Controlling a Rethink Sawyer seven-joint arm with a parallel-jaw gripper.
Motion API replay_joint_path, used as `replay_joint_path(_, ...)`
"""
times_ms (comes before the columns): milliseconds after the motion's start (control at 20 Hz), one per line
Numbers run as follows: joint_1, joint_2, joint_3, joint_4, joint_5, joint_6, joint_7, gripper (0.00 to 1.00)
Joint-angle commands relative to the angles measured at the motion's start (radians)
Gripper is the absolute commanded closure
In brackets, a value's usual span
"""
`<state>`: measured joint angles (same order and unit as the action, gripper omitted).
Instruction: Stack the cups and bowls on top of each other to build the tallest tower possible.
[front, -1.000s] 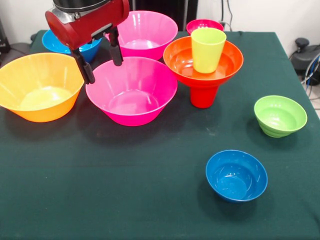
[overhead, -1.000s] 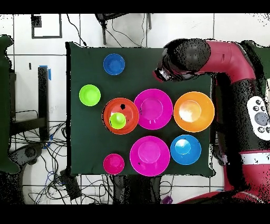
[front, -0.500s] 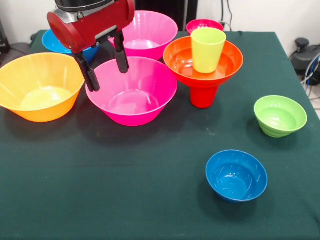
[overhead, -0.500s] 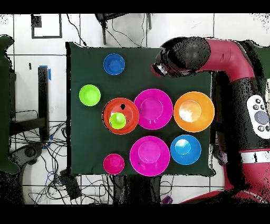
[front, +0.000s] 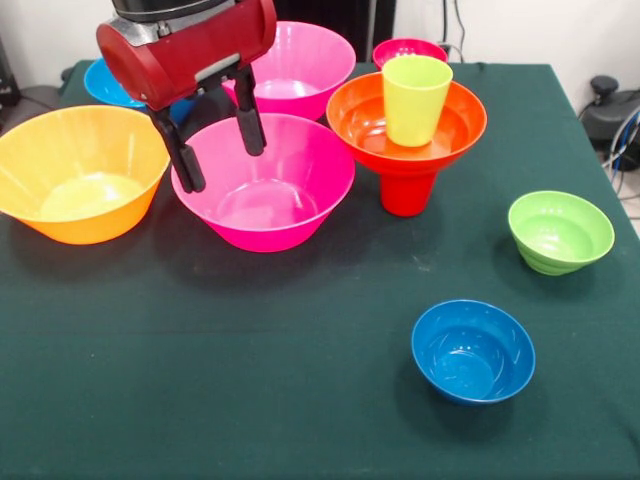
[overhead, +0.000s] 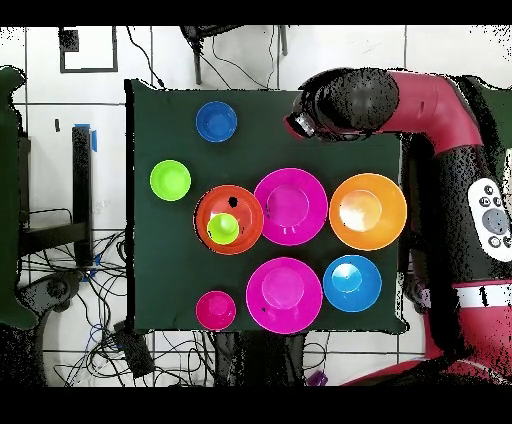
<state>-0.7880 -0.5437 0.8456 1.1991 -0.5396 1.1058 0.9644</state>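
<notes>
The tower stands right of centre: an upright red cup (front: 408, 192) carries the wide red-orange bowl (front: 360, 120), and a lime-green cup (front: 415, 98) stands upright in that bowl. From overhead the red-orange bowl (overhead: 240, 203) and the green cup (overhead: 223, 228) sit mid-table. My gripper (front: 224, 168) hangs open and empty in the air, its black fingers (front: 185, 158) overlapping the left rim of the near pink bowl (front: 270, 200). From overhead the gripper (overhead: 300, 125) is over bare cloth beside the pink bowl (overhead: 290, 206).
A yellow-orange bowl (front: 80, 175) sits at the left, with a blue bowl (front: 105, 85) behind it. A second pink bowl (front: 300, 60) and a small red bowl (front: 408, 48) stand at the back. A small green bowl (front: 560, 230) and a small blue bowl (front: 472, 350) are at the right.
The gripper has drifted slightly right and lower in the front view, still open. The bowls and the tower have not moved.
</notes>
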Motion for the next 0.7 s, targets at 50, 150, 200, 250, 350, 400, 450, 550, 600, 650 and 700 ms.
replay_joint_path(50, 0.014, 0.051, 0.014, 0.037, -0.024, -0.106, -0.141, 0.00)
replay_joint_path(150, 0.017, 0.053, 0.013, 0.042, -0.023, -0.118, -0.132, 0.00)
replay_joint_path(200, 0.017, 0.053, 0.012, 0.048, -0.024, -0.129, -0.125, 0.00)
replay_joint_path(250, 0.019, 0.053, 0.011, 0.050, -0.024, -0.135, -0.121, 0.00)
replay_joint_path(350, 0.026, 0.055, 0.007, 0.055, -0.027, -0.153, -0.109, 0.00)
replay_joint_path(400, 0.030, 0.055, 0.004, 0.058, -0.030, -0.163, -0.099, 0.00)
replay_joint_path(450, 0.034, 0.053, 0.001, 0.062, -0.031, -0.170, -0.090, 0.00)
replay_joint_path(550, 0.042, 0.050, -0.005, 0.069, -0.032, -0.182, -0.074, 0.00)
replay_joint_path(600, 0.049, 0.051, -0.010, 0.071, -0.035, -0.194, -0.061, 0.00)
replay_joint_path(650, 0.052, 0.051, -0.013, 0.073, -0.038, -0.202, -0.055, 0.00)
replay_joint_path(700, 0.057, 0.054, -0.016, 0.074, -0.041, -0.215, -0.046, 0.00)
